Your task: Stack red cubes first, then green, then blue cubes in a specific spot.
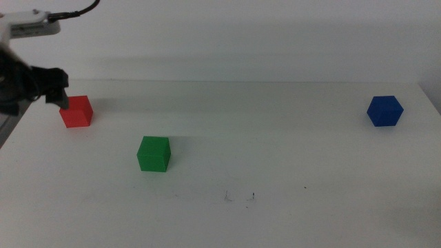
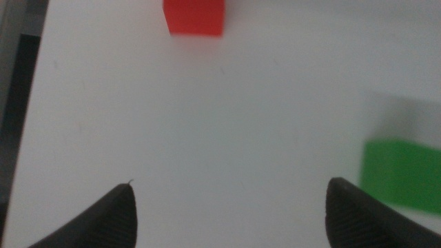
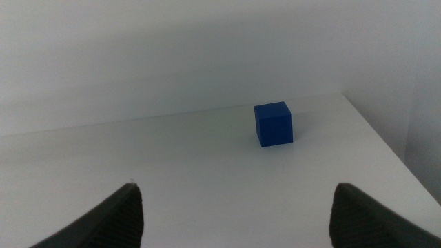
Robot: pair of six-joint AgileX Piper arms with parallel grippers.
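Clearly the left gripper (image 1: 55, 88) is nearer: its released jaws hover just beside the red cube (image 1: 76, 111) near the bench's far-left corner; the right gripper (image 3: 234, 207), also released, faces the blue cube (image 3: 273, 123).

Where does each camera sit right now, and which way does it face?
Middle: above the table's near edge, looking forward and down; left gripper beside the red cube.
Left wrist: looks down between open jaws at the red cube and green cube.
Right wrist: looks low across the table between open jaws at the blue cube.
Middle shares every cube.
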